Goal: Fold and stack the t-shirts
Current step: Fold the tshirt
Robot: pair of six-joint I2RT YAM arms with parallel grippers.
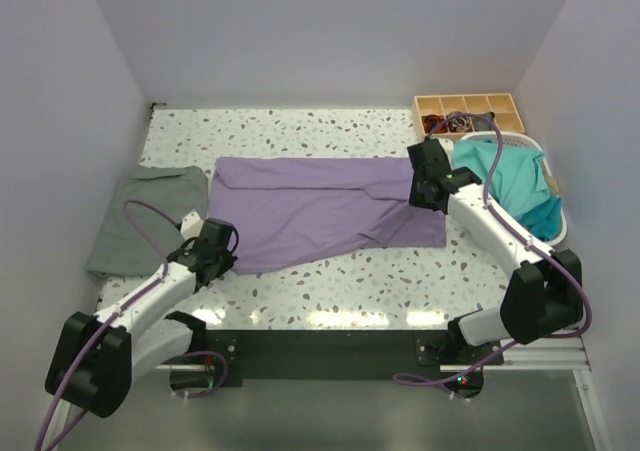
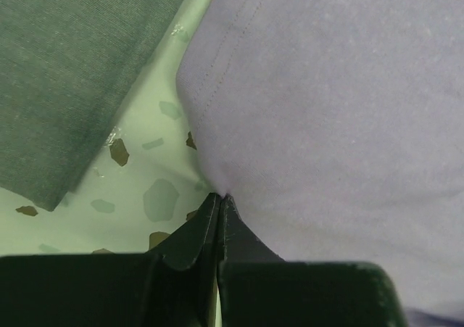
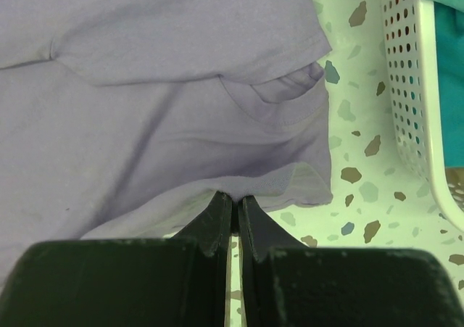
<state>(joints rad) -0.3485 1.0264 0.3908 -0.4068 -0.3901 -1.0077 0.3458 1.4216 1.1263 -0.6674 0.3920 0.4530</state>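
A lavender purple t-shirt (image 1: 320,211) lies spread across the middle of the table. My left gripper (image 1: 226,259) is at the shirt's near left corner, and the left wrist view shows it (image 2: 220,196) shut on the edge of the purple cloth (image 2: 326,109). My right gripper (image 1: 420,193) is at the shirt's right end; the right wrist view shows it (image 3: 235,196) shut on the purple hem (image 3: 290,185), which is lifted slightly. A folded grey t-shirt (image 1: 145,216) (image 2: 65,73) lies on the left. Teal t-shirts (image 1: 510,181) fill the basket.
A white perforated basket (image 1: 552,176) (image 3: 413,88) stands at the right edge, close beside the right gripper. A wooden compartment tray (image 1: 470,111) with small items sits at the back right. White walls enclose the speckled table (image 1: 350,281).
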